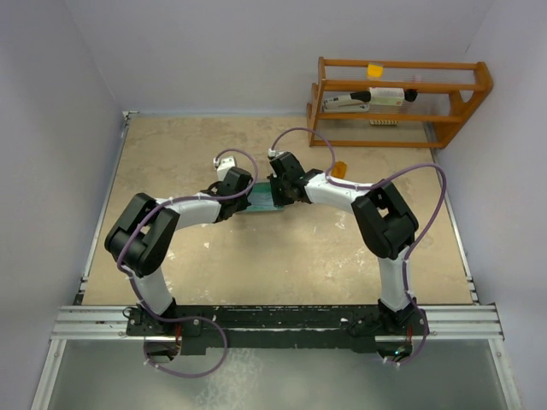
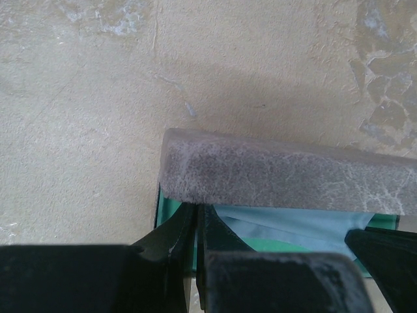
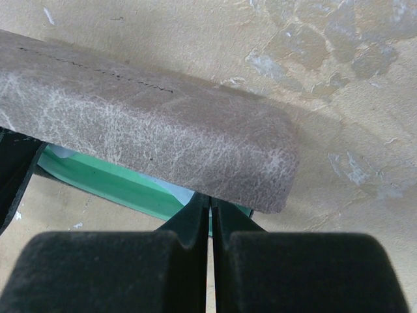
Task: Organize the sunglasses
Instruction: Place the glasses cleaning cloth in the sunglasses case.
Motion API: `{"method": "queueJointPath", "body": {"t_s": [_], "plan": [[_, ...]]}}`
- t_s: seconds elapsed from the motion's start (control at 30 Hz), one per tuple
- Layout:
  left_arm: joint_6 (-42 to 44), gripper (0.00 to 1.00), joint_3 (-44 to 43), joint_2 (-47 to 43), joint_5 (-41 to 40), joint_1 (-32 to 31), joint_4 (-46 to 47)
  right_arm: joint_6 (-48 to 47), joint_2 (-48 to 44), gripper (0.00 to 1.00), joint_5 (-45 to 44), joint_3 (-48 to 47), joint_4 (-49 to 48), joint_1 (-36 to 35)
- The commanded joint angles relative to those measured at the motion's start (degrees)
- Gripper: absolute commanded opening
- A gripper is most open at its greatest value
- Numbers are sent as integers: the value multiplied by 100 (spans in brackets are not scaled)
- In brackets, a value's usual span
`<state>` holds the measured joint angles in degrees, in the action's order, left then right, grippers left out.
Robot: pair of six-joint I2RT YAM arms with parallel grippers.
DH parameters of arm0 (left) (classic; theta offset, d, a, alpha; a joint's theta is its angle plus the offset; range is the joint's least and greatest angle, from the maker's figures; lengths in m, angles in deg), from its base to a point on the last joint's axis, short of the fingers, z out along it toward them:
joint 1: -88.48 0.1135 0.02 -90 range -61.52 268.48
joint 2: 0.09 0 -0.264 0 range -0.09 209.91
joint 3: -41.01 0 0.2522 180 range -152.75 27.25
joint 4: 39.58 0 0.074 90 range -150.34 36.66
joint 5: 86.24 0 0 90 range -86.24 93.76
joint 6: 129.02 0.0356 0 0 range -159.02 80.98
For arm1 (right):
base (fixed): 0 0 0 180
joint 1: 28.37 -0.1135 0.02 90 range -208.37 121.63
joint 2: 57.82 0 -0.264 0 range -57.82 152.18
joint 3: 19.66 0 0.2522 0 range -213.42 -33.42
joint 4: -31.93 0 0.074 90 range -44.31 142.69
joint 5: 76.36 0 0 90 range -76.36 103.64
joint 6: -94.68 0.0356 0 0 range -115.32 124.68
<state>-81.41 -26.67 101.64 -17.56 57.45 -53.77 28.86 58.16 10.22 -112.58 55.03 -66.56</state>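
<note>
The grey case (image 1: pixel 261 205) lies mid-table between my two grippers. Its grey lid (image 2: pixel 280 173) hangs part-open over the green lining (image 2: pixel 167 212), with a light blue cloth (image 2: pixel 293 225) inside. My left gripper (image 2: pixel 197 207) is shut, its tips at the lining's edge under the lid's left end. My right gripper (image 3: pixel 210 197) is shut at the lid's right end (image 3: pixel 150 130), by the green rim (image 3: pixel 98 173). A small orange thing, seemingly the sunglasses (image 1: pixel 339 169), lies on the table beside my right forearm, partly hidden.
A wooden rack (image 1: pixel 397 101) stands at the back right with a white and black item and an orange tag on it. Grey walls close the table on the left, back and right. Both arms (image 1: pixel 171 213) reach inward over the middle.
</note>
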Motion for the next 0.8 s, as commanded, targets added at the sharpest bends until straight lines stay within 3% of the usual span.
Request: {"method": "queueJointPath", "body": {"t_s": [0.0,0.77], "plan": [[110,0,-186,-39,-19,53,-142,-117,-18,0,-182,-189,228,34],[3,0,-100,15,54,44,-317,-138,-15,0,-308,-226,342,30]]}}
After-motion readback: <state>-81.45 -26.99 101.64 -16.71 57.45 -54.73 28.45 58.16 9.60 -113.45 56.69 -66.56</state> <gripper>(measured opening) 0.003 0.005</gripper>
